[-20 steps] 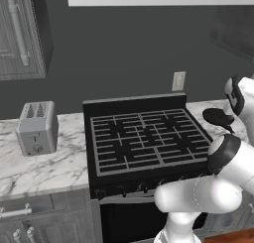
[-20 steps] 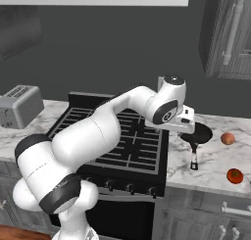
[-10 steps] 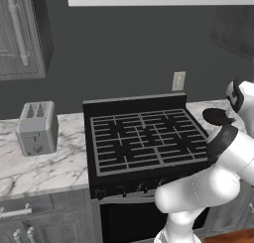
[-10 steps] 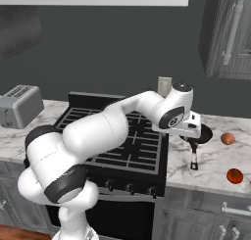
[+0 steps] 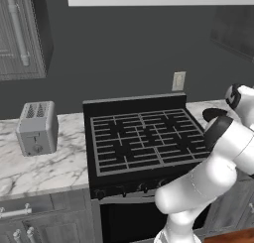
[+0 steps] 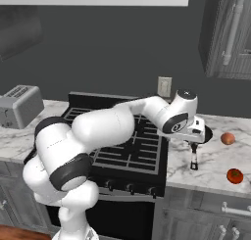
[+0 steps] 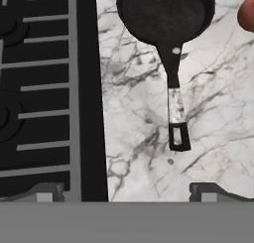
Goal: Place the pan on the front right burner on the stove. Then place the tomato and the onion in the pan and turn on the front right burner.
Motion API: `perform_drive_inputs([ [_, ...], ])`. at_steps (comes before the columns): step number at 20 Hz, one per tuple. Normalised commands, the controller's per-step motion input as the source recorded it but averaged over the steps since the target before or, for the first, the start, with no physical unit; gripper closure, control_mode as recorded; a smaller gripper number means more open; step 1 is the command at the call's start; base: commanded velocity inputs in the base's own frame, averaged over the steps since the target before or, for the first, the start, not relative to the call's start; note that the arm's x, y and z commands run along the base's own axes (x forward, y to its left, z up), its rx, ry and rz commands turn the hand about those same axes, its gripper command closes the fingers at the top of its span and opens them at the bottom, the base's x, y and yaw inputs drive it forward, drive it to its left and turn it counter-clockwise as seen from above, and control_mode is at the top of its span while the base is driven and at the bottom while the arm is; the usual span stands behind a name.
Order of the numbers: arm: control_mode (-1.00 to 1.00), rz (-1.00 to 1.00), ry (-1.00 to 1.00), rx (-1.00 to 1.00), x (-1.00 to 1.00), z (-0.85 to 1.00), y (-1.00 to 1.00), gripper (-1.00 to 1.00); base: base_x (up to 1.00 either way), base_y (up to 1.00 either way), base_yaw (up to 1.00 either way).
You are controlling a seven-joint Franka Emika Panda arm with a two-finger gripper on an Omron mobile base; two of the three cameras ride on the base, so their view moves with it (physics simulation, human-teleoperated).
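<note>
In the hand view your tool sits at the bottom edge with its fingers spread wide and nothing between them. One tip rises over the stove's right edge and the other over the marble bench.

Just above the tips, in the middle right of that view, you see the pan's handle lying on the bench, its looped end pointing down toward the tool. The pan itself fills the upper middle, apart from the stove. At the upper right edge a slice of the onion shows, just beside the pan but not touching it.

In the right base view, look lower right for the tomato near the bench's front edge. The onion lies farther back and the pan sits left of both. The tool hangs over the pan at centre right. The front right burner is left of it, with nothing on its grate.

In the left base view, the toaster stands at the left on the bench, well apart from the stove.
</note>
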Motion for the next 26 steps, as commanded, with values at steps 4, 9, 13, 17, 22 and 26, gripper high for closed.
perform_drive_inputs([
  [4, -1.00, 0.00, 0.00, 0.00, 0.19, -0.19, -0.18, -1.00, 0.00, 0.00, 0.00],
  [9, -1.00, 0.00, 0.01, 0.00, 0.21, -0.20, -0.15, -1.00, 0.00, 0.00, 0.00],
  [13, -1.00, 0.00, 0.01, 0.00, 0.16, -0.20, -0.19, -1.00, 0.00, 0.00, 0.00],
  [17, -1.00, 0.00, 0.01, 0.00, 0.11, -0.18, -0.22, -1.00, 0.00, 0.00, 0.00],
  [22, -1.00, 0.00, 0.02, 0.00, 0.06, -0.19, -0.18, -1.00, 0.00, 0.00, 0.00],
  [26, -1.00, 0.00, 0.03, 0.00, 0.02, -0.26, -0.05, -1.00, 0.00, 0.00, 0.00],
])
